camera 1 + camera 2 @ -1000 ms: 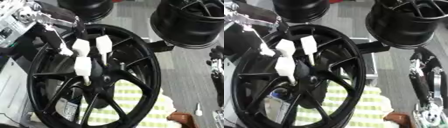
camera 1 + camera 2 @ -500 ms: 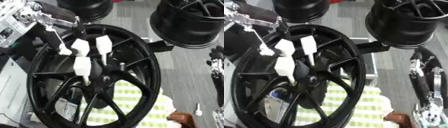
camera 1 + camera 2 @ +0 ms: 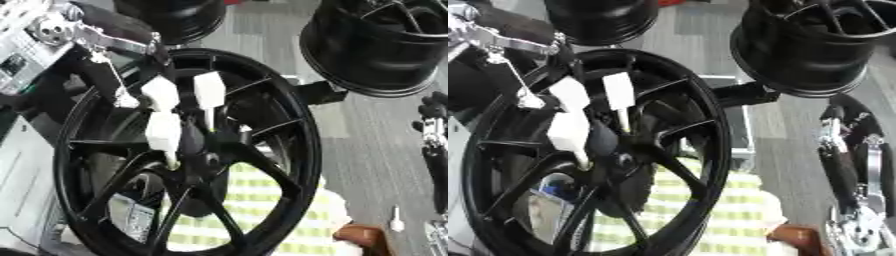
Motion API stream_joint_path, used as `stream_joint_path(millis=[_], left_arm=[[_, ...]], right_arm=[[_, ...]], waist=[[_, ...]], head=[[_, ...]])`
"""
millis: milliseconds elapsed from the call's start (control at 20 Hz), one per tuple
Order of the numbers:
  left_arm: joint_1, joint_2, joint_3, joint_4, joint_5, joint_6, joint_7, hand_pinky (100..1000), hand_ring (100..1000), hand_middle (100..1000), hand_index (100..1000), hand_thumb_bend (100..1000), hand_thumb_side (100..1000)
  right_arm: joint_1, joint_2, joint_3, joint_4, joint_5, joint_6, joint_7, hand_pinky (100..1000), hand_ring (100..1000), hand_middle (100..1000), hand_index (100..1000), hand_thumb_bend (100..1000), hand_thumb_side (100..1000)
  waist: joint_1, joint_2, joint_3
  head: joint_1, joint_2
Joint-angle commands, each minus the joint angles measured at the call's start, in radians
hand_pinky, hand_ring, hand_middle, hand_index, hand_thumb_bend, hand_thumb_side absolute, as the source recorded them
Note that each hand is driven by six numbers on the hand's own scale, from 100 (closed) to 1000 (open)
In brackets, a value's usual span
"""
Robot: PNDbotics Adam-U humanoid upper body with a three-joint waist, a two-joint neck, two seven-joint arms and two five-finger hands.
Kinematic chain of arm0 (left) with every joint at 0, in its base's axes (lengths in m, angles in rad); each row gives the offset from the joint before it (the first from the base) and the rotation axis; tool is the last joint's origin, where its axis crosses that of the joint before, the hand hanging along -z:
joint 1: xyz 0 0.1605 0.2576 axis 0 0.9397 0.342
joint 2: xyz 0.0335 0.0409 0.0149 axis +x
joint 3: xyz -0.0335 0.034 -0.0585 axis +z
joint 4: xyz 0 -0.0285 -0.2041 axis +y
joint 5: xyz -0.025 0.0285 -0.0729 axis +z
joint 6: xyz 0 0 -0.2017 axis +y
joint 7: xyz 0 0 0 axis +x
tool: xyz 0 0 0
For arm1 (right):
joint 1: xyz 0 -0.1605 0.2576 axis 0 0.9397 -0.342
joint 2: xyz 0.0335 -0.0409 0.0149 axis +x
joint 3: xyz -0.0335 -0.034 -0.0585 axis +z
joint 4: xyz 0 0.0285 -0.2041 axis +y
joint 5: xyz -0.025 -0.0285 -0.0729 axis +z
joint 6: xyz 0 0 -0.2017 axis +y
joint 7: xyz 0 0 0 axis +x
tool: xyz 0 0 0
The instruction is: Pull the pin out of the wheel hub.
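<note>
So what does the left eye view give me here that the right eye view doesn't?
Only the left eye view shows the grey equipment at the upper left and a small white upright thing on the floor at lower right. Only the right eye view shows most of the robot's right arm running down the right side. Both show the black wheel, the left hand beside one of the white blocks at its hub, two more black rims behind, and the yellow-green checked cloth beneath. I can make out the pin under its white block in both.
</note>
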Motion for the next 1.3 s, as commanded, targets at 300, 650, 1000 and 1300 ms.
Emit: stream_joint_path(millis=[300, 650, 1000, 1300], left_arm=[[-0.036, 0.055, 0.089, -0.066, 0.009, -0.02, 0.01, 580, 495, 333, 455, 100, 100], [-0.013, 0.142, 0.235, -0.107, 0.01, 0.042, 0.12, 588, 494, 332, 460, 100, 100], [0.071, 0.256, 0.414, -0.008, -0.027, 0.119, 0.266, 597, 491, 342, 470, 100, 100], [0.125, 0.31, 0.528, 0.129, -0.094, 0.18, 0.387, 600, 485, 343, 472, 100, 109]], right_arm=[[-0.002, -0.01, -0.007, -0.018, -0.004, -0.002, -0.006, 773, 838, 781, 843, 100, 674], [0.001, -0.016, -0.016, -0.018, 0.004, -0.004, -0.011, 774, 838, 780, 843, 100, 671], [0.006, -0.027, -0.029, -0.018, 0.02, -0.01, -0.026, 775, 838, 780, 843, 100, 668], [0.009, -0.037, -0.038, -0.018, 0.03, -0.012, -0.035, 775, 838, 780, 842, 100, 665]], waist=[[0.001, -0.019, 0.004], [0.001, -0.019, 0.011], [0.003, -0.017, 0.026], [0.003, -0.018, 0.033]], head=[[-0.008, 0.002], [-0.024, 0.005], [-0.055, 0.009], [-0.064, 0.012]])
